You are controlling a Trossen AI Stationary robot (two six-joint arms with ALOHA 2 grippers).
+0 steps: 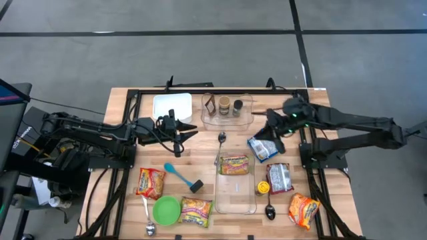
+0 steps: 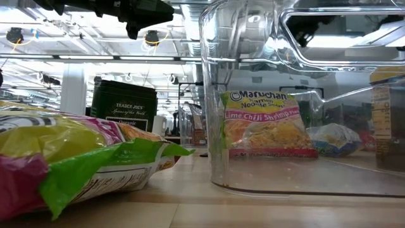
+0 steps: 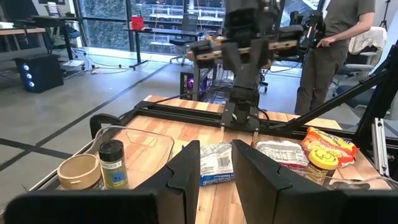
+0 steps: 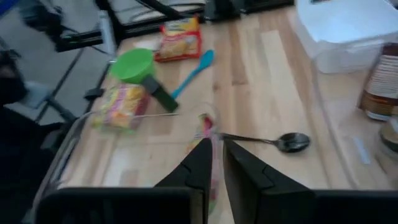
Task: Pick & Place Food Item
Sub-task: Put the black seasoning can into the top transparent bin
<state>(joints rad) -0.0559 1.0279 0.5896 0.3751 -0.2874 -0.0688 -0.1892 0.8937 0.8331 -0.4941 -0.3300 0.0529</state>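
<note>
My right end effector hovers nearly shut and empty above the blue-white packet; my left end effector waits part open, holding nothing, beside the white box. One noodle packet already lies in the clear container, so I judge one placement done. On the desk I count three more noodle packets, two other packets and three spoons.
</note>
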